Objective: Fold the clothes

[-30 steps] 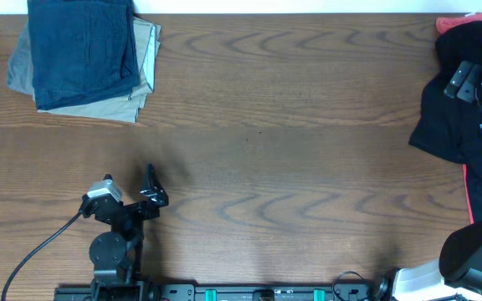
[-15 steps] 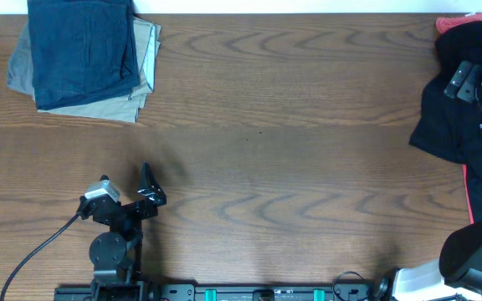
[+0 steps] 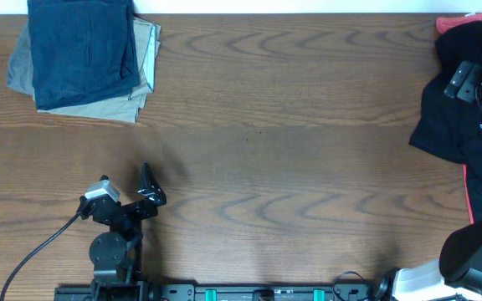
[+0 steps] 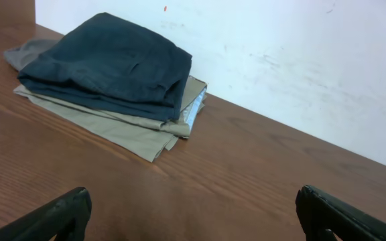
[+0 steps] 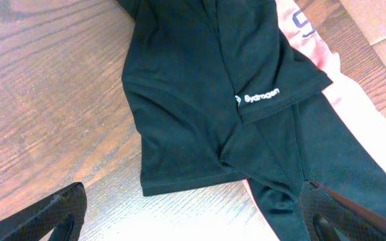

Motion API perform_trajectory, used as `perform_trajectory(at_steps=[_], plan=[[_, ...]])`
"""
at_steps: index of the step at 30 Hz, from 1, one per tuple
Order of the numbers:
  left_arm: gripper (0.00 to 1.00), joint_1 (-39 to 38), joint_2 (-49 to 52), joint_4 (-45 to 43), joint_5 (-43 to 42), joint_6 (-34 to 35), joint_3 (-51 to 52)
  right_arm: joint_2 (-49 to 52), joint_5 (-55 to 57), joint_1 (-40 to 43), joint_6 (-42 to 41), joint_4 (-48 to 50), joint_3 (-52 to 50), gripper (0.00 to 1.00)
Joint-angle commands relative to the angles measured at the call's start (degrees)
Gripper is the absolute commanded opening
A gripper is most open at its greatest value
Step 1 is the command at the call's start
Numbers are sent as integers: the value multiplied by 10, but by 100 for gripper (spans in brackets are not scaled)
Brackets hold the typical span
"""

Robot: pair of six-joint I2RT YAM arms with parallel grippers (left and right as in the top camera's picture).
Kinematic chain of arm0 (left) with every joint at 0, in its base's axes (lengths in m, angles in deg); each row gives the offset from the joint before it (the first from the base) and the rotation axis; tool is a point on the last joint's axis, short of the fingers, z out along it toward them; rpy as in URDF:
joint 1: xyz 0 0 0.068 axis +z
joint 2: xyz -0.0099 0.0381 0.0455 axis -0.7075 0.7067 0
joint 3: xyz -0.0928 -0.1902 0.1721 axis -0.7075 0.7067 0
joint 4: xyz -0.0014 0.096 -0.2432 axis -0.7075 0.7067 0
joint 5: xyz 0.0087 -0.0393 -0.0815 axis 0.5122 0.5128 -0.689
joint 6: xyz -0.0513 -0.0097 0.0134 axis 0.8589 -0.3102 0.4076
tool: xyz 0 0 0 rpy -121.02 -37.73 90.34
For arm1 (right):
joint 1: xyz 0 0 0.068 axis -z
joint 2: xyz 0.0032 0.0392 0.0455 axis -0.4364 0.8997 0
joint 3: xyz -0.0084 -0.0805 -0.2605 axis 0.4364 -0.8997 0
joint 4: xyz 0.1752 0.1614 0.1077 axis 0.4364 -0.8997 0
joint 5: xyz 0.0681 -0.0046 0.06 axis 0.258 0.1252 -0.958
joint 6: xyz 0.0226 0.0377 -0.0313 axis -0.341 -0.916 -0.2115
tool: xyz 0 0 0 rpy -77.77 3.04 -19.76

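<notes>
A folded pair of dark navy-blue cloth shorts (image 3: 82,50) is stacked on folded khaki shorts (image 4: 112,127) at the far left corner of the brown wooden counter (image 3: 266,167). Its long axis is directed toward the white wall (image 4: 280,60). Left jaws are spread wide over bare counter, and right jaws are spread wide above a black garment with white lettering (image 5: 200,100).

We read this as a robotics lab, not a home: brown wood-grain bench (image 3: 308,167) by a bare white wall (image 4: 313,53), black robot arm base (image 3: 111,249) w/ black cable (image 3: 40,247) on a black front rail (image 3: 241,293), folded dark navy-blue cloth shorts (image 3: 82,50) laid out as sample.
</notes>
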Motion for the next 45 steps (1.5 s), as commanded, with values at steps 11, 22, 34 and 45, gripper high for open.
perform_trajectory(at_steps=[11,22,34,45], plan=[[98,3,-3,10,16,-5,17,-3,2,-3,-6,0,7,99],[98,3,-3,10,16,-5,17,-37,2,-4,-6,-1,7,99],[98,3,-3,10,16,-5,17,-205,2,-4,-6,-1,7,99],[98,3,-3,10,16,-5,17,-366,2,-59,-6,-1,7,99]])
